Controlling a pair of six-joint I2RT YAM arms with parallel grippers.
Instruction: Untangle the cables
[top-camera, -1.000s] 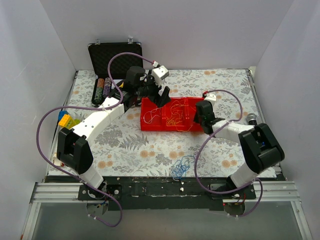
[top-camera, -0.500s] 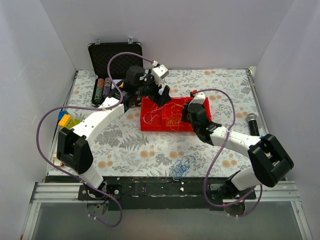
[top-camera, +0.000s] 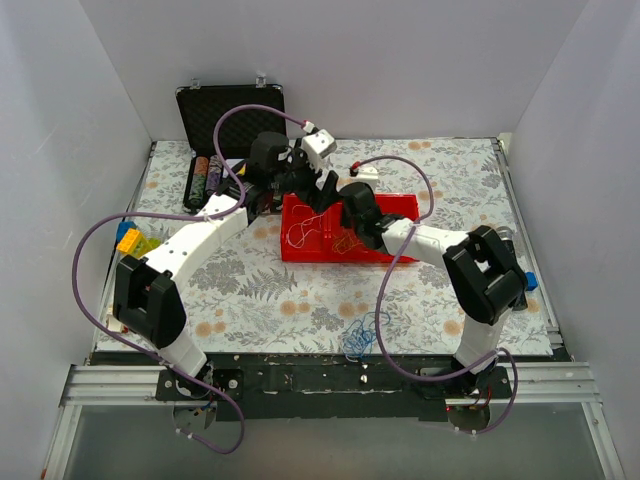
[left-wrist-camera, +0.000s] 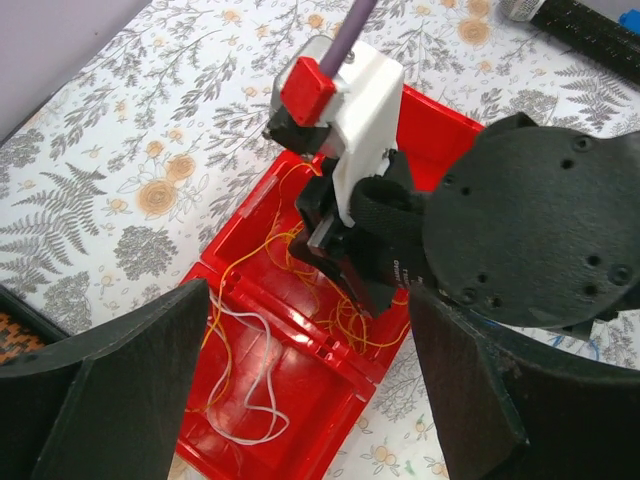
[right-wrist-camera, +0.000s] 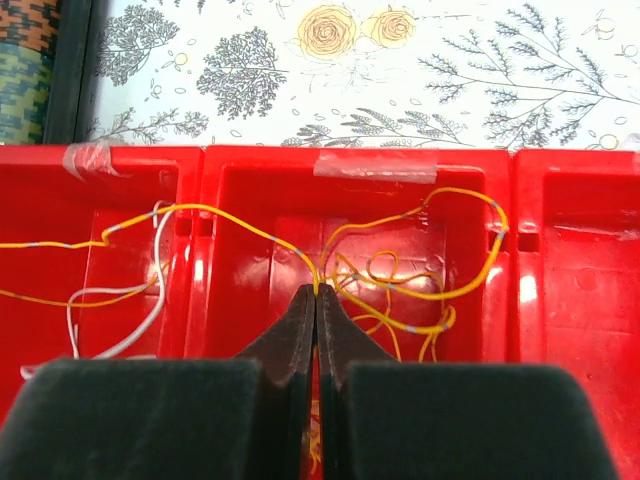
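Moved: right gripper (right-wrist-camera: 317, 300) swung in over red tray (right-wrist-camera: 560, 200), pinched shut on cables (right-wrist-camera: 400, 290) (yellow strand). left gripper (left-wrist-camera: 300, 350) gapes wide above tray. Cables limp, featherlight, snaggy: take single strand.

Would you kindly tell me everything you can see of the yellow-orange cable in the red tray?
The yellow-orange cable is a very thin, thread-like wire with faint greyish marks along it. It lies slack in loose, overlapping loops, mostly in the middle compartment of the red tray. Strands run over a divider into the neighbouring compartment, where a white cable lies by them. The right gripper is shut on it, pinching it where several strands meet. Its ends cannot be made out.
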